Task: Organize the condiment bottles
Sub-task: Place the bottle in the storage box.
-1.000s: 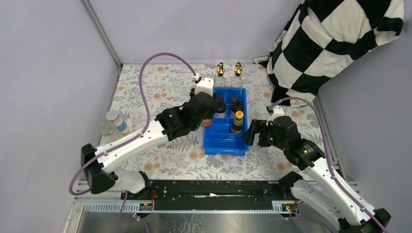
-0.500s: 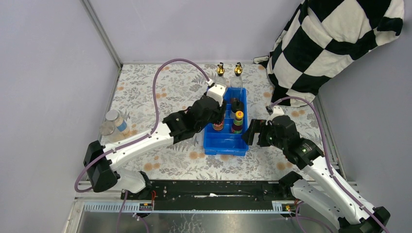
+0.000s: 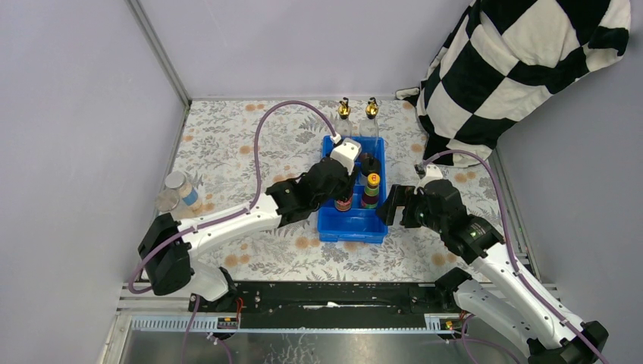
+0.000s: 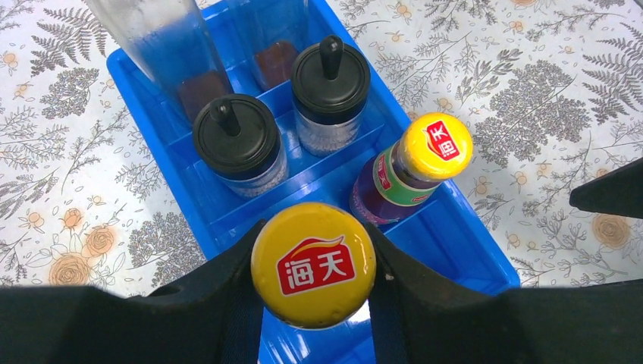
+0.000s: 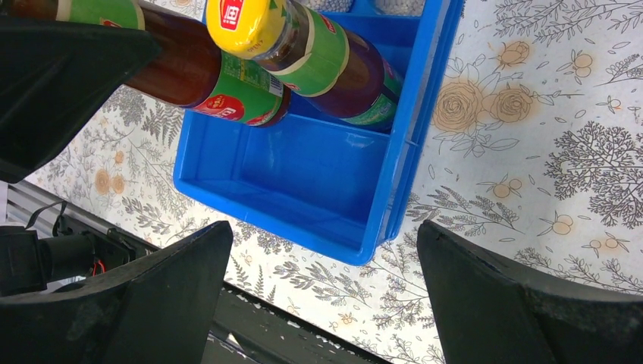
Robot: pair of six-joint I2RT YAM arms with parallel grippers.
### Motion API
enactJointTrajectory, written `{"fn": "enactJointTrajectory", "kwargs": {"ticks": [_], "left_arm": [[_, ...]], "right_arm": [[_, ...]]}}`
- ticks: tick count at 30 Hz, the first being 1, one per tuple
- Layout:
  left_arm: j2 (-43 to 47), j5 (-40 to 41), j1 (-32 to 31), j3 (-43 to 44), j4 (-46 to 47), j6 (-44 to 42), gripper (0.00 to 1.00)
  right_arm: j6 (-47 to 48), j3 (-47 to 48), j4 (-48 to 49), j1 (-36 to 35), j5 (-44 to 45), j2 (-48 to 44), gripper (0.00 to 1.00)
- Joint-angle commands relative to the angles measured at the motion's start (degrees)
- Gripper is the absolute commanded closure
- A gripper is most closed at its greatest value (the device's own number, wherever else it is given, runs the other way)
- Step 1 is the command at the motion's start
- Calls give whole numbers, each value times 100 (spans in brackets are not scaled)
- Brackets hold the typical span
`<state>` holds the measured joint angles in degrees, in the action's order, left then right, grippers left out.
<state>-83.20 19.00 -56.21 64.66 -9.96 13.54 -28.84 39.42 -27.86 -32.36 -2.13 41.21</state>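
Top view: the tray [image 3: 356, 231] sat mid-bench, a bit toward the right edge. The left gripper [image 3: 343, 182] reached over the tray's left column, clamped on a sauce bottle [image 3: 343, 203] that was upright. Whether the bottle touched the tray floor could not be told. The other sauce bottle [image 3: 371, 189] stood in the right column, just beside it. One black-capped bottle [image 3: 369, 163] showed behind that one. The clear bottles [image 3: 344, 114] [image 3: 371, 112] stood at the tray's far end. The jars [image 3: 176, 182] [image 3: 165, 201] stood together by the left edge, well apart from the tray. The right gripper [image 3: 388, 208] hung just beside the tray's right wall, near end. A cloth [image 3: 523, 68] filled the far right corner.

Left wrist: the fingers [image 4: 220, 288] were closed on the sauce bottle [image 4: 313, 263] under its yellow cap. The other sauce bottle [image 4: 413, 171] stood in the next compartment to the right. The black-capped bottles [image 4: 239, 144] [image 4: 330, 87] sat side by side one row further. The clear bottles [image 4: 163, 45] [image 4: 269, 38] were in the far row. All were inside the tray [image 4: 144, 98].

Right wrist: the right gripper [image 5: 322, 243] had its fingers [image 5: 167, 303] spread wide apart, over the tray's near end [image 5: 379, 220]. Both sauce bottles [image 5: 205, 76] [image 5: 318, 53] showed dark with green labels. The left gripper's finger [image 5: 61, 76] covered the top of the first.
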Motion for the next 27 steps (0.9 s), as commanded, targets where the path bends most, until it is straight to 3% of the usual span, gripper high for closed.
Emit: {"fn": "enactJointTrajectory", "kwargs": {"ticks": [1, 27], "left_arm": [[-28, 132, -23, 55, 976, -156, 81], [-97, 665, 101, 228, 966, -405, 82]], "right_arm": [[-40, -50, 158, -27, 91, 15, 0], [-63, -170, 216, -26, 80, 8, 0]]}}
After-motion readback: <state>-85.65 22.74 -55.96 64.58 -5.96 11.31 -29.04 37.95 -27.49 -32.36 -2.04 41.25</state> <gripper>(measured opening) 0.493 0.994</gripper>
